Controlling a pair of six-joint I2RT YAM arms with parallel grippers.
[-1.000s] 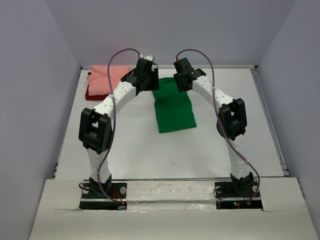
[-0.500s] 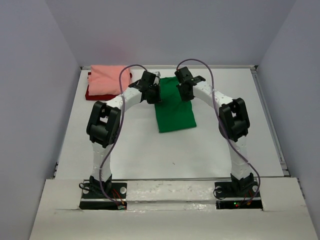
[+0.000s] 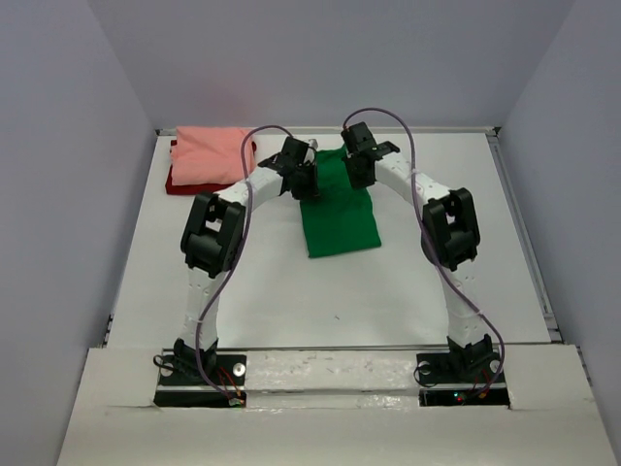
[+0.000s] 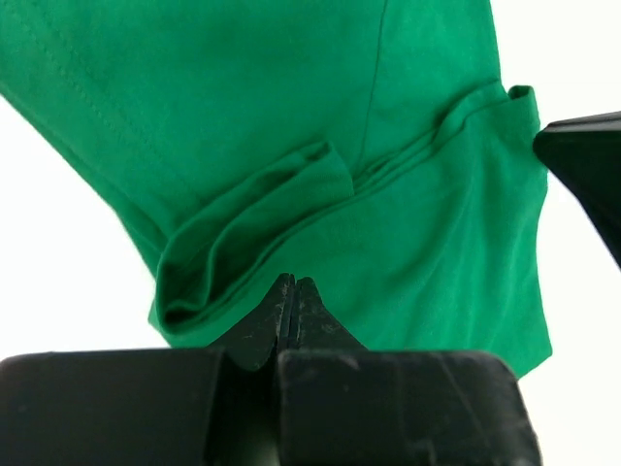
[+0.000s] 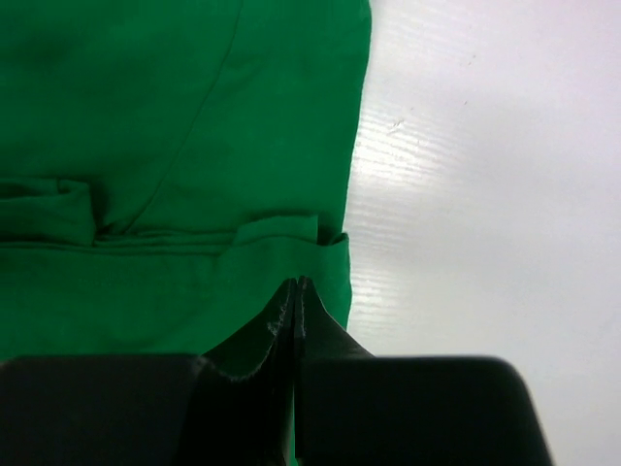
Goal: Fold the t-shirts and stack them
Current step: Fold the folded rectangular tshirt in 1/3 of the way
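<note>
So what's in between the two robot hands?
Just the far end of the green t-shirt. In the top view it stretches from the left gripper to the right gripper. The left wrist view shows the same green cloth between them.

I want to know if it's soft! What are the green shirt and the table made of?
Green shirt: looks like soft knit cloth, probably cotton, with a matte finish. It wrinkles, lies in folds and has stitched hems. Table: a hard, smooth white top with a slight sheen and faint streaky lines. It may be painted wood or laminate, but the pictures don't settle which.
</note>
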